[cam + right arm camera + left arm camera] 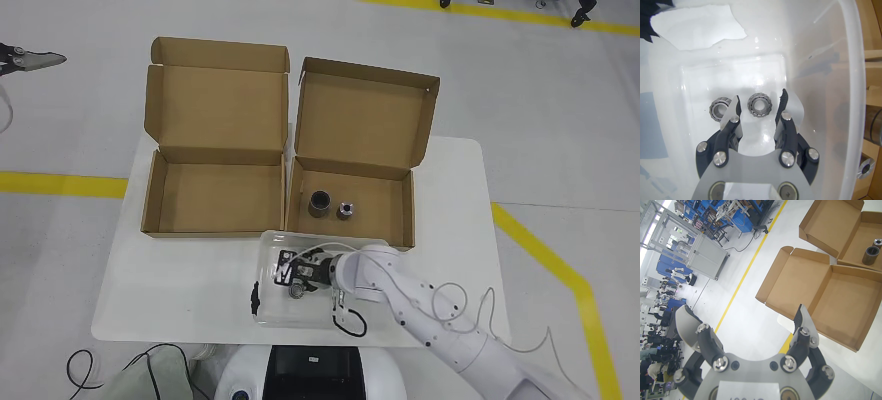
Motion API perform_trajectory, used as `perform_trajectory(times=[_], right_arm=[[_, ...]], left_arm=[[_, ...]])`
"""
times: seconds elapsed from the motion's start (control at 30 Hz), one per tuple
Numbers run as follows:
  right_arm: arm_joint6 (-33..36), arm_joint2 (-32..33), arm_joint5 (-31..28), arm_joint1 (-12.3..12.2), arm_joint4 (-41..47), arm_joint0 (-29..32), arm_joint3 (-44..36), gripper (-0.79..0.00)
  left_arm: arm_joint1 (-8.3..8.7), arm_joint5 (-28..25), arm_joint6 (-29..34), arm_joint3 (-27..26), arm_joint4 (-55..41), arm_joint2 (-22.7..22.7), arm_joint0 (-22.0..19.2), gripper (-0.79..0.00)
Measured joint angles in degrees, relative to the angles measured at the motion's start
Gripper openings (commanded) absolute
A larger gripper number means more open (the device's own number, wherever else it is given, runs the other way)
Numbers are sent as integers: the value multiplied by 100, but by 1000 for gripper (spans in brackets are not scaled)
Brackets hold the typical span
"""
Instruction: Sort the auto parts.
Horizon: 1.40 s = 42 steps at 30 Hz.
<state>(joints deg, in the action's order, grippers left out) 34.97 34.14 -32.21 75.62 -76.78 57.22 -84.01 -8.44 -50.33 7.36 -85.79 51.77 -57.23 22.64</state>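
Observation:
A clear plastic bin (266,300) stands at the table's front edge with two ribbed steel bearings on its floor. My right gripper (761,96) is down inside the bin (851,75), open, its fingers on either side of one bearing (759,105) without clamping it. The other bearing (719,109) lies just outside one finger. In the top view the right gripper (300,275) sits over the bin's middle. My left gripper (743,308) hangs open and empty over the floor, off the table's left side.
Two open cardboard boxes sit behind the bin. The left box (215,195) holds nothing. The right box (395,215) holds a dark cylinder sleeve (319,203) and a small silver part (345,209). Their raised lids stand at the back.

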Motion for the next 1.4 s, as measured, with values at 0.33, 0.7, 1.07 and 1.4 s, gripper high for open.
perform_trajectory(times=[0.33,0.7,1.07,1.4], right_arm=[[141,9,52,38,-31,2,57,-536],[231,7,138,76,-214,-7,-2,-785],[-756,393,-131,-48,-144,285,-305,-785],[-2360,911,-739,-231,-89,614,-660,-785]], left_arm=[[0,0,0,0,0,0,0,0],[0,0,0,0,0,0,0,0],[0,0,0,0,0,0,0,0],[0,0,0,0,0,0,0,0]])
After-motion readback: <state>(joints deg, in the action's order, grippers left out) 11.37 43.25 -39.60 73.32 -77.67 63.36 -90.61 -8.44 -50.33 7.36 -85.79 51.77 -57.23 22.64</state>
